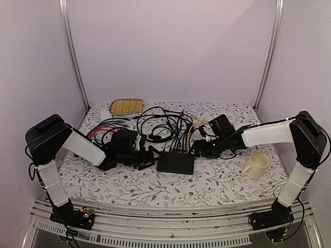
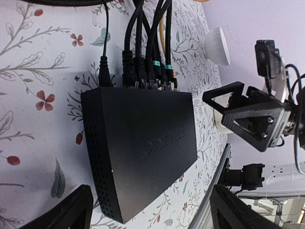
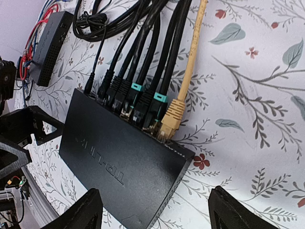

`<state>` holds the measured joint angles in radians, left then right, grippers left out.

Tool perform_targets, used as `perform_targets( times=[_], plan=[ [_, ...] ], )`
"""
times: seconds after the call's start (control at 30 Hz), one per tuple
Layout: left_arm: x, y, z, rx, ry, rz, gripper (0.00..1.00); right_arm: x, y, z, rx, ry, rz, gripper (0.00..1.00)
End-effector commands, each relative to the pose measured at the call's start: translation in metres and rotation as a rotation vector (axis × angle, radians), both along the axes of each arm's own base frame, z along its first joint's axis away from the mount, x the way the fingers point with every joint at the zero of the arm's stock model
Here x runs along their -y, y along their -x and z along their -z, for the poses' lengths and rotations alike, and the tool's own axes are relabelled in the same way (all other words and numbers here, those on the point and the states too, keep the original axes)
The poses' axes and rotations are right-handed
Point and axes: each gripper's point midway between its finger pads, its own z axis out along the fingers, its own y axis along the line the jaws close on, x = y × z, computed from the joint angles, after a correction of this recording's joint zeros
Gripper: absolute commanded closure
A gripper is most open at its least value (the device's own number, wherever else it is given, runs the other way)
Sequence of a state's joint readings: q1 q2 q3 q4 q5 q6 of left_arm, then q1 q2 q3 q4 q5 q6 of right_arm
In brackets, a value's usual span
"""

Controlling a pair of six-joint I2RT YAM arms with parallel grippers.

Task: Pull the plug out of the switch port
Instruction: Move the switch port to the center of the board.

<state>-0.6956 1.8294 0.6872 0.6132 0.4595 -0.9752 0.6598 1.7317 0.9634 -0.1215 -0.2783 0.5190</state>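
The switch [image 1: 176, 163] is a flat matte-black box lying mid-table, between my two grippers. Several plugs sit in the sockets along its far edge: black ones [image 3: 138, 102], some with teal clips, and a beige plug [image 3: 174, 117] at the right end. The same row of plugs [image 2: 147, 78] shows in the left wrist view, beyond the switch [image 2: 143, 143]. My left gripper [image 1: 151, 156] [image 2: 152, 214] is open at the switch's left end, touching nothing. At the right end my right gripper [image 1: 198, 149] [image 3: 159, 214] is open over the switch [image 3: 119, 162], holding nothing.
A tangle of black cables [image 1: 165, 126] runs back from the switch. A second black box [image 3: 52, 43] with red and blue cables lies at the left. A white mug [image 1: 257, 165] stands at the right, and a woven basket [image 1: 126, 106] sits at the back.
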Motion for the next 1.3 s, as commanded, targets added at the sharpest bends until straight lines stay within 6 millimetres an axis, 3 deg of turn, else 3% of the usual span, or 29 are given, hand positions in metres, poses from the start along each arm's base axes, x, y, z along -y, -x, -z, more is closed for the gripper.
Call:
perform_targets(
  times=[0.0, 0.13, 0.33, 0.57, 0.7, 0.77, 1.0, 1.27],
  plan=[
    [0.007, 0.002, 0.000, 0.000, -0.003, 0.008, 0.13, 0.000, -0.030, -0.026, 0.099, 0.052, 0.039, 0.22],
    [0.004, -0.005, -0.007, 0.023, -0.003, -0.024, 0.14, -0.006, -0.071, -0.057, 0.203, 0.111, 0.070, 0.27],
    [0.000, -0.023, -0.019, 0.052, 0.005, -0.083, 0.14, -0.023, -0.124, -0.073, 0.243, 0.145, 0.067, 0.49],
    [0.004, -0.039, -0.028, 0.075, -0.004, -0.087, 0.14, -0.041, -0.166, -0.045, 0.208, 0.238, 0.043, 0.65],
    [0.006, -0.041, -0.027, 0.078, -0.011, -0.080, 0.14, -0.042, -0.184, -0.032, 0.208, 0.289, 0.055, 0.67],
    [0.005, -0.041, -0.024, 0.075, -0.015, -0.077, 0.14, -0.042, -0.190, -0.016, 0.197, 0.321, 0.054, 0.67],
    [0.004, -0.039, -0.016, 0.063, -0.029, -0.057, 0.14, -0.039, -0.206, 0.005, 0.182, 0.383, 0.050, 0.68],
    [0.002, -0.039, -0.011, 0.058, -0.032, -0.040, 0.14, -0.016, -0.215, 0.012, 0.208, 0.504, 0.087, 0.67]
  ],
)
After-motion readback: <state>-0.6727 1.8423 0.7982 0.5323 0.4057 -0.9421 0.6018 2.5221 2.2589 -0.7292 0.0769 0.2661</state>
